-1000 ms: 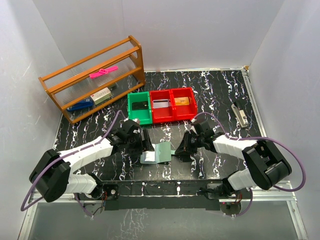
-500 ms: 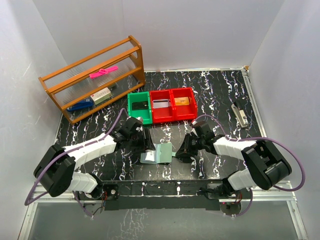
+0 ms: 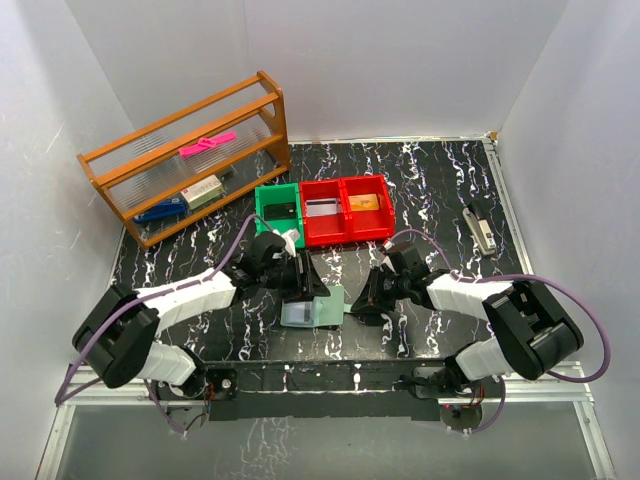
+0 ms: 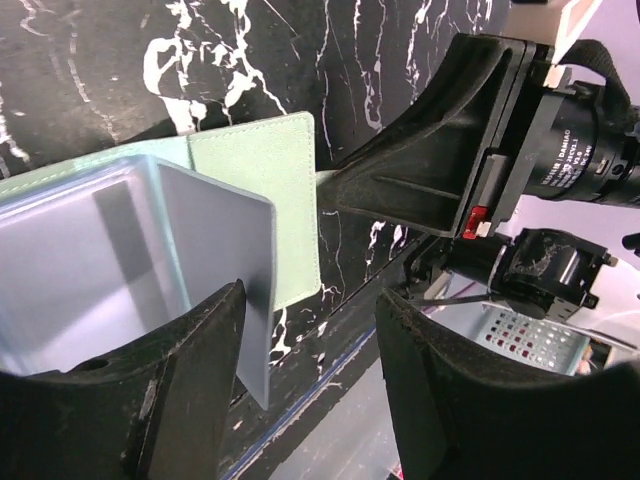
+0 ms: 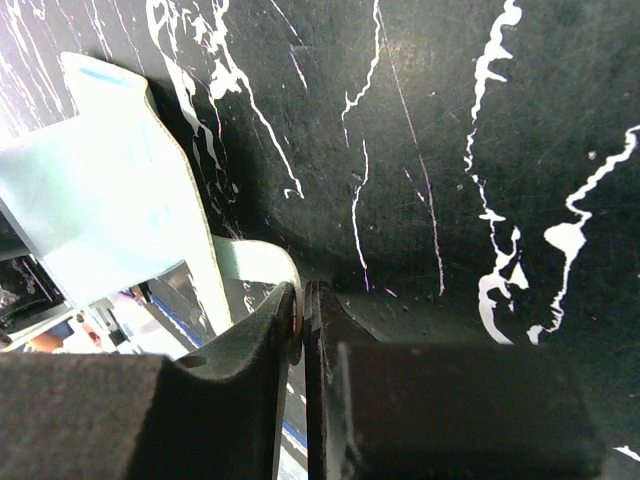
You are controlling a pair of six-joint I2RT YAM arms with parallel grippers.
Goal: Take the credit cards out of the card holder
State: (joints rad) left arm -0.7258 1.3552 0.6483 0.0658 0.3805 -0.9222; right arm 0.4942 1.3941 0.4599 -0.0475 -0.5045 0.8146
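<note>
Pinching card holder (image 3: 322, 312), R jaws near-shut.

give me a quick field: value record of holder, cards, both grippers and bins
card holder: open on the table, one flap raised
left gripper: open, fingers either side of the flap's edge
right gripper: shut on the holder's green edge
cards: none I can pick out at the holder
bins: green bin and two red bins behind the holder
</note>
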